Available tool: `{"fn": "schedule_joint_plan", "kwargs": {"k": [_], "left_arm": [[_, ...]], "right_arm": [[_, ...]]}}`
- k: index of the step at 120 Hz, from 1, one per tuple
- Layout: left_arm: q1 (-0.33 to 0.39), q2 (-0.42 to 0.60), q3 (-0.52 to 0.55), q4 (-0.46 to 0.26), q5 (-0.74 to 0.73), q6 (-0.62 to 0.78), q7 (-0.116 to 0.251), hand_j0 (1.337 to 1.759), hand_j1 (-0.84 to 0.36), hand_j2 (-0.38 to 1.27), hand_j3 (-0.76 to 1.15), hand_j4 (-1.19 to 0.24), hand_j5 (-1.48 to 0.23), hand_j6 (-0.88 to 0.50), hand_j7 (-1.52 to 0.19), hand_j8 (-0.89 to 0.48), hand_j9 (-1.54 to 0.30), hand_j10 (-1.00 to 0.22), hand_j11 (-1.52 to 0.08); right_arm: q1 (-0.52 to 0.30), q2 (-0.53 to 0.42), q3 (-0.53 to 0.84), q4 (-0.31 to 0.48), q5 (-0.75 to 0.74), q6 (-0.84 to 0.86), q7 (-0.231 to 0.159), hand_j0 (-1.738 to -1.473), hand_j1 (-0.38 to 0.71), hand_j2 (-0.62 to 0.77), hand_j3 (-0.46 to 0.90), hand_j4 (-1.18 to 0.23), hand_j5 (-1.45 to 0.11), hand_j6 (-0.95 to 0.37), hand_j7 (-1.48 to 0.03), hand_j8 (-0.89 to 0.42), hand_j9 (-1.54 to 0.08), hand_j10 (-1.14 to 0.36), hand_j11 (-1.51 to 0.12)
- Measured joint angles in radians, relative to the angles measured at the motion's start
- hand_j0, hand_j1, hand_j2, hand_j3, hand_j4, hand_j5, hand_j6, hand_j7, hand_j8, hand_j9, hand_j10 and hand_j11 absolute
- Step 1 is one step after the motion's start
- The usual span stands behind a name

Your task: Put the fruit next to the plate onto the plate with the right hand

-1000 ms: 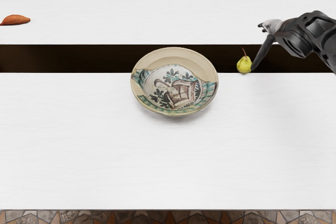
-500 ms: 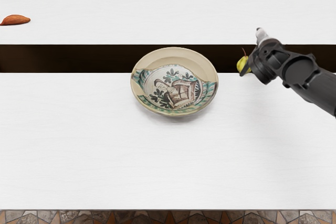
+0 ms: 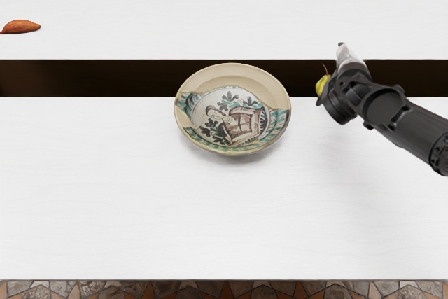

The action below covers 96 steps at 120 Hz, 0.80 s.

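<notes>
The small yellow-green pear (image 3: 321, 85) sits to the right of the round, shallow ceramic plate with a painted brown and green figure (image 3: 231, 68). The two are apart, and the pear is at the far edge of the white worktop (image 3: 224, 201), where a dark gap opens behind it. Only a sliver of the fruit and its stem show, because the dark right robot hand (image 3: 341, 91), coming in on its black arm from the right edge, lies against the pear's right side and covers most of it. Whether the robot hand is spread, pressed together or already pinching the pear cannot be told from this angle, as its bulk hides the contact.

The approach from the right probably suits the task, since it leaves the pear's path leftwards to the plate open. Nothing lies on the plate, so the transfer is not yet done. The pear's place beside the gap could be a risk if it is nudged backwards. A reddish-brown elongated object (image 3: 19, 26) lies well apart at the far left.
</notes>
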Motion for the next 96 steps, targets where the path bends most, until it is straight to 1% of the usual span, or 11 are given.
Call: {"fn": "schedule_joint_plan", "kwargs": {"k": [31,54,96], "left_arm": [[0.0,0.0,0.0,0.0,0.0,0.0,0.0,1.658,0.33,0.0,0.0,-0.01,-0.02,-0.01,-0.02,-0.01,-0.02,-0.01,-0.02],[0.0,0.0,0.0,0.0,0.0,0.0,0.0,1.658,0.33,0.0,0.0,-0.01,-0.02,-0.01,-0.02,-0.01,-0.02,-0.01,-0.02],[0.0,0.0,0.0,0.0,0.0,0.0,0.0,1.658,0.33,0.0,0.0,-0.01,-0.02,-0.01,-0.02,-0.01,-0.02,-0.01,-0.02]], "right_arm": [[-0.007,0.002,0.002,0.0,0.005,-0.02,0.006,-1.658,-0.24,-0.02,0.0,-0.1,-0.12,-0.1,-0.12,-0.1,-0.12,-0.1,-0.12],[-0.013,-0.001,0.002,0.0,0.005,-0.016,0.007,-1.658,-0.16,-0.03,0.0,-0.16,-0.2,-0.16,-0.2,-0.16,-0.2,-0.16,-0.2],[-0.019,-0.001,0.003,0.0,0.005,0.009,0.007,-1.658,0.02,-0.06,0.0,-0.31,-0.4,-0.31,-0.4,-0.31,-0.4,-0.31,-0.4]]}}
